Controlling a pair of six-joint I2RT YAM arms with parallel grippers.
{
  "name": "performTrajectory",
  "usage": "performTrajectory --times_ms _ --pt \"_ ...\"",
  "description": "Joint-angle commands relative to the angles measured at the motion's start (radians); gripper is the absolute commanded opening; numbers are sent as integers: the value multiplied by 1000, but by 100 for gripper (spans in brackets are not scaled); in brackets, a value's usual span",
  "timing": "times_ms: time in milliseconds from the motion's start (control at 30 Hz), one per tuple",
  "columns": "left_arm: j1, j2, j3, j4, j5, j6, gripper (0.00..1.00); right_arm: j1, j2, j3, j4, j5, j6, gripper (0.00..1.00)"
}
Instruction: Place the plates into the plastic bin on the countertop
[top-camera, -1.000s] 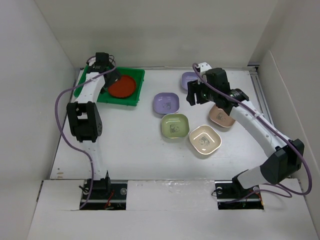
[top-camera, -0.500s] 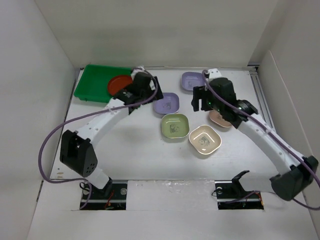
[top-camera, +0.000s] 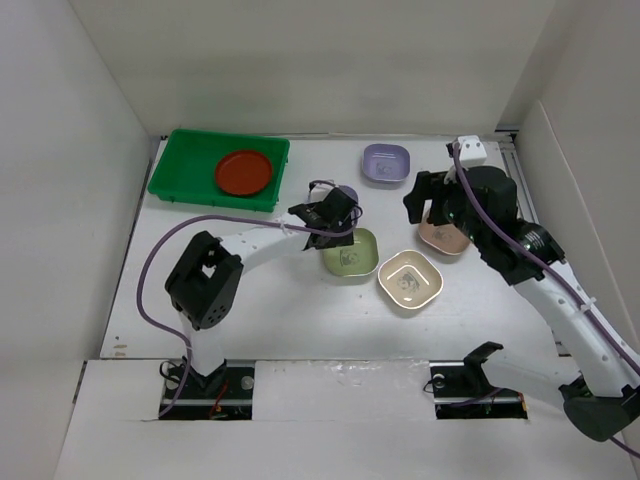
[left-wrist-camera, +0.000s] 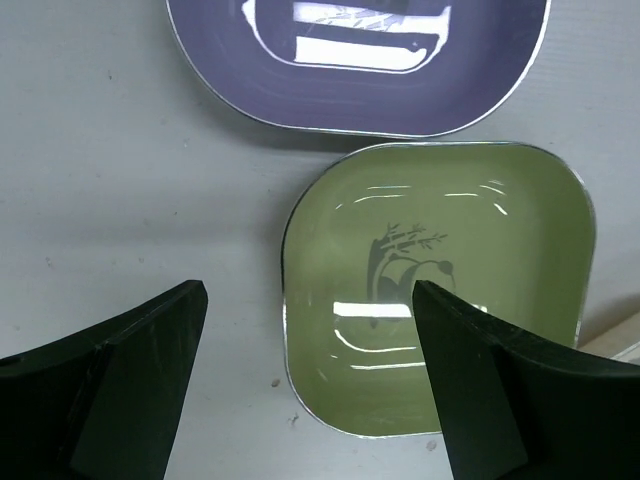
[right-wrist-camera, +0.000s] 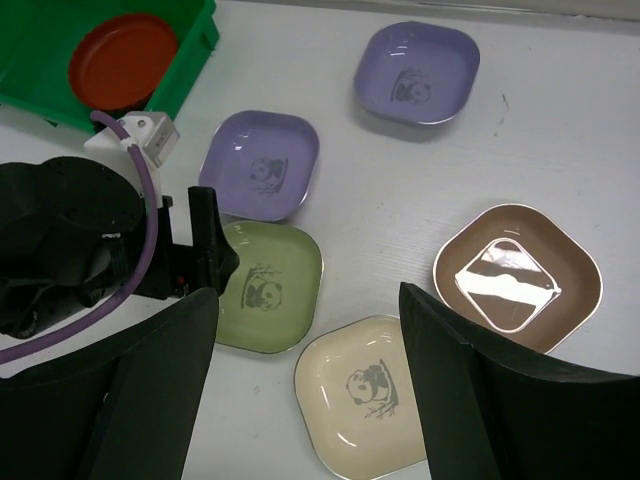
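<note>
The bright green bin (top-camera: 190, 168) stands at the back left with a red plate (top-camera: 245, 172) in it. My left gripper (top-camera: 335, 220) is open and empty, low over the left rim of the pale green plate (left-wrist-camera: 440, 290), with a lavender plate (left-wrist-camera: 360, 70) just beyond. My right gripper (top-camera: 432, 205) is open and empty, high above the cream plate (right-wrist-camera: 365, 395) and beside the tan-pink plate (right-wrist-camera: 518, 275). A second lavender plate (top-camera: 385, 163) lies at the back. The right wrist view also shows the bin (right-wrist-camera: 195, 45) and the left gripper (right-wrist-camera: 205, 250).
White walls close in the countertop (top-camera: 270, 300) on the left, back and right. The left arm's purple cable (top-camera: 160, 270) loops out over the left side. The plates lie close together in the middle and right of the surface.
My left arm has swung from the bin to the right and now sits over the lavender and pale green plates. My right arm has moved right and pulled back, uncovering the back lavender plate.
</note>
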Motion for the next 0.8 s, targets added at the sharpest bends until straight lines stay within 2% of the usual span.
performTrajectory --times_ms 0,167,267,300,333,433,467,600,667,767 --pt "1 -4 -40 5 -45 -47 81 10 -26 10 0 16 -5 78" --pt "1 47 -128 74 -36 -79 63 19 -35 0 0 -2 -5 78" --pt "1 56 -198 99 -26 -108 49 19 -35 0 0 -2 -5 78" --pt "1 38 -213 108 -26 -119 30 19 -44 0 0 -2 -5 78" --pt "1 21 -228 108 -26 -130 22 19 -44 0 0 -2 -5 78" --pt "-34 -71 -294 88 -54 -161 9 28 -44 10 -9 7 -5 78" --pt "-43 -97 -305 68 -68 -170 0 38 -44 19 -18 7 -5 78" --pt "-102 -264 -348 -56 -151 -197 0 38 -53 28 -18 27 -14 78" --pt "-102 -362 -348 -117 -173 -207 0 38 -53 28 -18 27 -14 78" --pt "-45 -454 -289 -134 -162 -143 0 38 -34 28 -7 16 -14 78"
